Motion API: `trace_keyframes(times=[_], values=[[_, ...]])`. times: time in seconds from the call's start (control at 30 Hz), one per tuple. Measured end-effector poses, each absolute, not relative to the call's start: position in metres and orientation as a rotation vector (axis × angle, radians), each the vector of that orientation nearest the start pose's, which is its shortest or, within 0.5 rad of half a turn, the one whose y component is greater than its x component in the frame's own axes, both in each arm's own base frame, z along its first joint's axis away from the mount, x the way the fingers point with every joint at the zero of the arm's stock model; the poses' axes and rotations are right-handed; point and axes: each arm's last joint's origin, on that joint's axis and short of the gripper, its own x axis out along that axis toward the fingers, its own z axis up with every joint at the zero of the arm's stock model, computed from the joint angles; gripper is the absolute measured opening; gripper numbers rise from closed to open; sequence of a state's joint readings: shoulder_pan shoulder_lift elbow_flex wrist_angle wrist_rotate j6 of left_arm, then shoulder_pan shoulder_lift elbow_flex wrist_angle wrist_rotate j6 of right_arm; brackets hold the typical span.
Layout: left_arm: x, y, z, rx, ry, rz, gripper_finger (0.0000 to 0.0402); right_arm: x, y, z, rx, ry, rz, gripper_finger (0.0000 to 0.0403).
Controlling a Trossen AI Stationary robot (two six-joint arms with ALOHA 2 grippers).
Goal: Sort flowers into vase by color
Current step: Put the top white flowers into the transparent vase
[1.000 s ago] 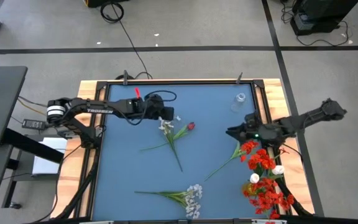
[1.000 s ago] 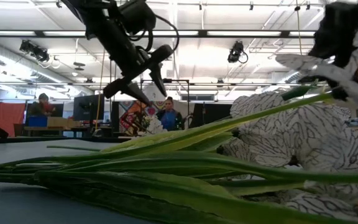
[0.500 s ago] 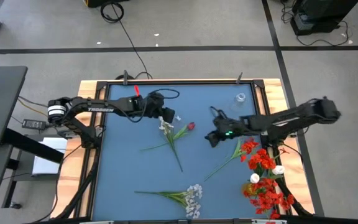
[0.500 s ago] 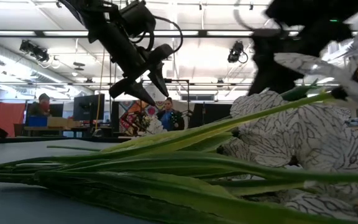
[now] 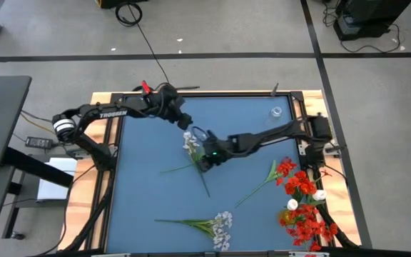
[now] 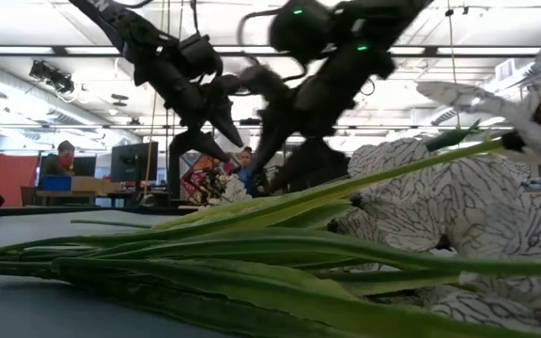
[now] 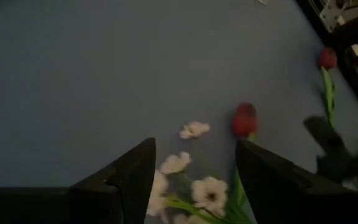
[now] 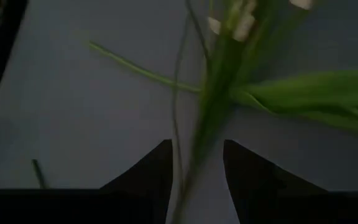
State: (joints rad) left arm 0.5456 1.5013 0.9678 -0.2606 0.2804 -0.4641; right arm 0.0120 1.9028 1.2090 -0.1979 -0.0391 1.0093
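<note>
Two flowers lie crossed mid-table: a stem of white buds (image 5: 190, 143) and a dark red bud (image 7: 245, 119), which my right arm hides in the high view. My right gripper (image 5: 203, 158) hovers open over their green stems (image 8: 197, 124), and one stem runs between its fingers (image 8: 148, 177). My left gripper (image 5: 182, 120) is open just beyond the white buds (image 7: 194, 130), pointing down at them. Red blooms (image 5: 302, 200) lie at the near right. A white blossom spray (image 5: 218, 225) lies at the near edge. A clear vase (image 5: 275, 114) stands at the far right.
The blue table top has a black frame (image 5: 205, 93) and wooden edges. One more red bloom on a long stem (image 5: 259, 184) lies right of centre. In the low view the white spray's stems (image 6: 252, 253) fill the foreground. People show in the room behind.
My right gripper has swept from the table's right edge toward the left and a little down, ending over the crossed stems mid-table. My left gripper has swung toward the far edge and rolled about its own line. The flowers have kept still.
</note>
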Motion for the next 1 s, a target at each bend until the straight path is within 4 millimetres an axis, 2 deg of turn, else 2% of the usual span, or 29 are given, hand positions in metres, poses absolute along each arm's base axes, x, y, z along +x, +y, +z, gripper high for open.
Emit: trace_keyframes(times=[0.27,0.43,0.53,0.63,0.73,0.8,1.0], values=[[0.251,0.177,0.223,-0.712,0.692,0.470,0.0226,0.436,0.011,0.144,0.924,1.012,-0.434,0.0150],[0.246,0.178,0.220,-0.684,0.742,0.457,0.0226,0.449,0.018,0.135,0.902,1.090,-0.433,0.0147],[0.244,0.177,0.218,-0.683,0.771,0.435,0.0226,0.452,0.017,0.132,0.899,1.119,-0.440,0.0127],[0.243,0.176,0.217,-0.688,0.791,0.428,0.0226,0.452,0.017,0.132,0.885,1.124,-0.443,0.0087],[0.242,0.176,0.217,-0.694,0.795,0.419,0.0226,0.450,0.013,0.136,0.875,1.116,-0.453,0.0031],[0.241,0.175,0.219,-0.696,0.787,0.413,0.0226,0.449,0.009,0.143,0.857,1.086,-0.469,0.0014],[0.233,0.173,0.229,-0.674,0.780,0.411,0.0226,0.442,-0.008,0.184,0.836,0.960,-0.537,0.0028]])
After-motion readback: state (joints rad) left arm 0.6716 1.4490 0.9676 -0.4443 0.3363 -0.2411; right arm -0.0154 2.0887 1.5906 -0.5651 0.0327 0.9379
